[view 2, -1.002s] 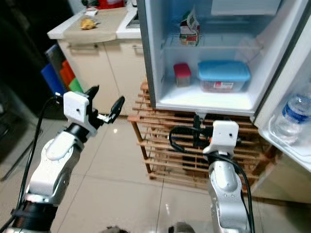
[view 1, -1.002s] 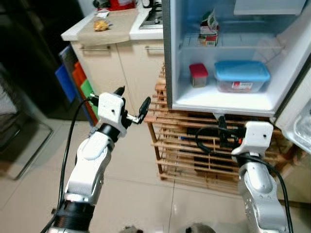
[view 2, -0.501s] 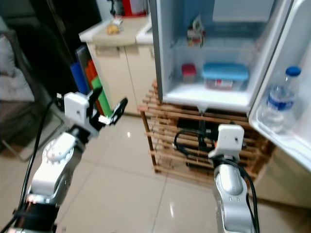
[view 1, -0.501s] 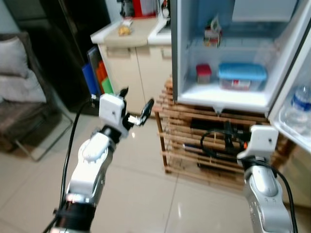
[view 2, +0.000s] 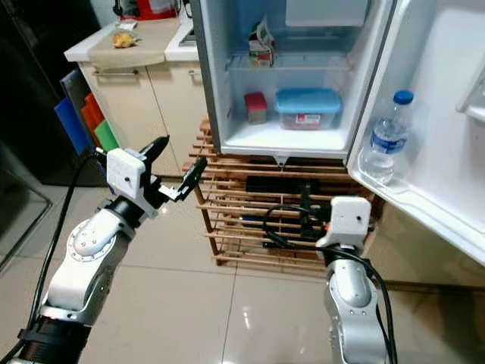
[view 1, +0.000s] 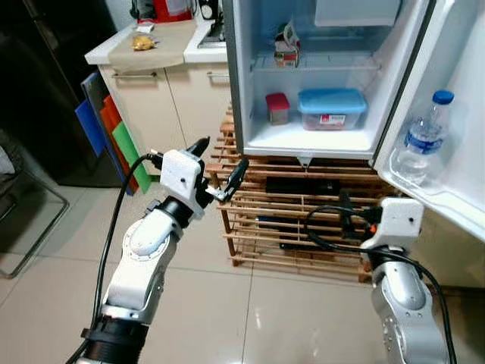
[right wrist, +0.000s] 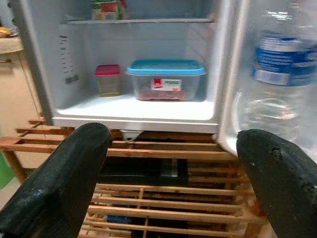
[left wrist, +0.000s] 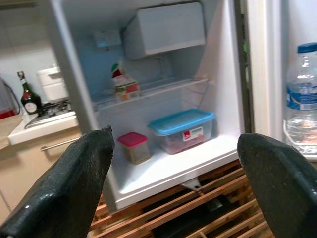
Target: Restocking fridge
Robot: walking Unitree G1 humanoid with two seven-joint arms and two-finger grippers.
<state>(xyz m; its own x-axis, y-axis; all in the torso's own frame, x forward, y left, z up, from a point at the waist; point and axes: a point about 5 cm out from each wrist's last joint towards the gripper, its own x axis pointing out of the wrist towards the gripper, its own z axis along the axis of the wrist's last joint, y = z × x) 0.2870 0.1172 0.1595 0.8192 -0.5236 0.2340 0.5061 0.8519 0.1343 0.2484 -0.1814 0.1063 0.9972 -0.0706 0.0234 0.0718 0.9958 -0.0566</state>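
A small white fridge stands with its door swung wide, resting on a slatted wooden rack above a glossy tiled floor. To the robot's left of the fridge runs a cream cabinet with a bench on top, carrying a small yellowish item and a red object at the back; blue, orange and green boards lean against the cabinet side. Inside the fridge, a white freezer box sits at the top, a carton stands on the wire shelf, and on the fridge floor a blue-lidded clear container lies just beside a small red-lidded jar. A water bottle with a blue cap stands upright in the door shelf. The left hand is raised in front of the rack, near the lower corner of the fridge, its two black fingers spread wide and holding nothing. The right hand is held lower, before the wooden rack and facing the fridge opening, its fingers likewise spread wide and empty. A black cable loops beside the right wrist.
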